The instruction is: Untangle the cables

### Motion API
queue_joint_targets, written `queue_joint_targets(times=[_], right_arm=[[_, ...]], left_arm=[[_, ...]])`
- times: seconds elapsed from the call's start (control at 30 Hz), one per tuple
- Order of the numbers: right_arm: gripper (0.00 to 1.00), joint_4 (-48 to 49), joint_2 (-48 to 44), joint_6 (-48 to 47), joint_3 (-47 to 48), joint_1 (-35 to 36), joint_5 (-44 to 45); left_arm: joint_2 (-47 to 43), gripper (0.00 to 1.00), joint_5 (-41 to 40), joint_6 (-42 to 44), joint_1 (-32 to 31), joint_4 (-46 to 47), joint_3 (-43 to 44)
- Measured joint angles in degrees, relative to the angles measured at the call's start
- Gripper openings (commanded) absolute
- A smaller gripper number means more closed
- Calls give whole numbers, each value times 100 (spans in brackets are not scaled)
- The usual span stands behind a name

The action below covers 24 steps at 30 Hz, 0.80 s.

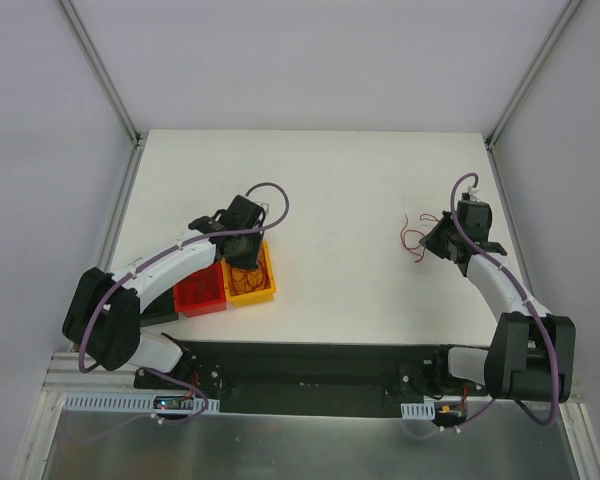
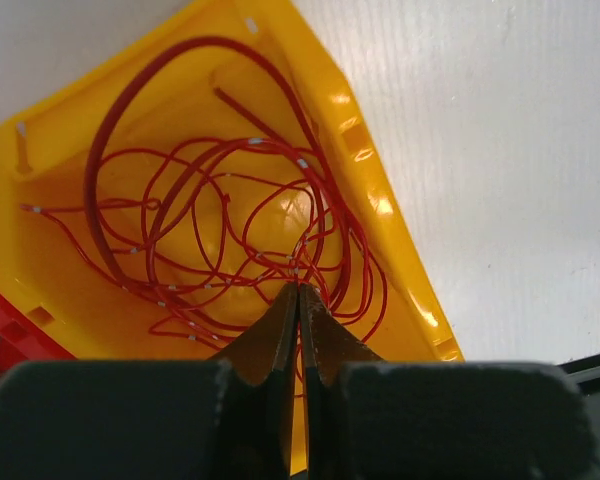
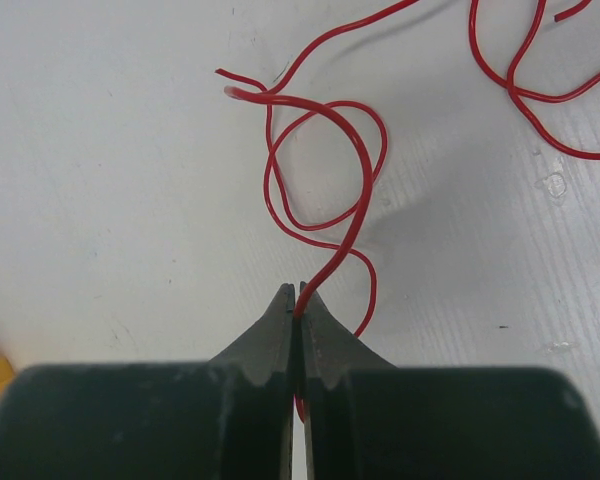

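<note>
While right gripper [image 3: 298,300] pinches a red cable [image 3: 366,170], left gripper [image 2: 298,292] is closed. Its tips meet cables [image 2: 250,142] in the yellow bin [image 2: 380,200].

**Your left arm [image 1: 170,265] and right arm [image 1: 500,285]: white, black and purple**

Your two arms look the same: smooth white tube parts joined by big black rounded joints. A thick purple hose [image 1: 267,185] runs along each one from bottom to top. Both arms are fixed to one long black plate [image 1: 310,375], and a small board [image 1: 170,403] with coloured bits sits at its left end. Up close, your left gripper [image 2: 298,290] and right gripper [image 3: 296,292] each have a chunky black block [image 3: 130,420] with a rough skin. Each also has two dark fingers [image 3: 270,340] that get thin and pointy, a bit brown near the tips.
</note>
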Motion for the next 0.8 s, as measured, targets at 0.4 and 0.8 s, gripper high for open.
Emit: queue_joint_targets(times=[0.4,0.8], right_arm=[[0,2,0,-4,0,138,66],[0,-354,144,-227,361,1740,1014]], left_arm=[[-535,60,341,-118,7,109,-398],[-1574,66,1102,525,452,-409,992]])
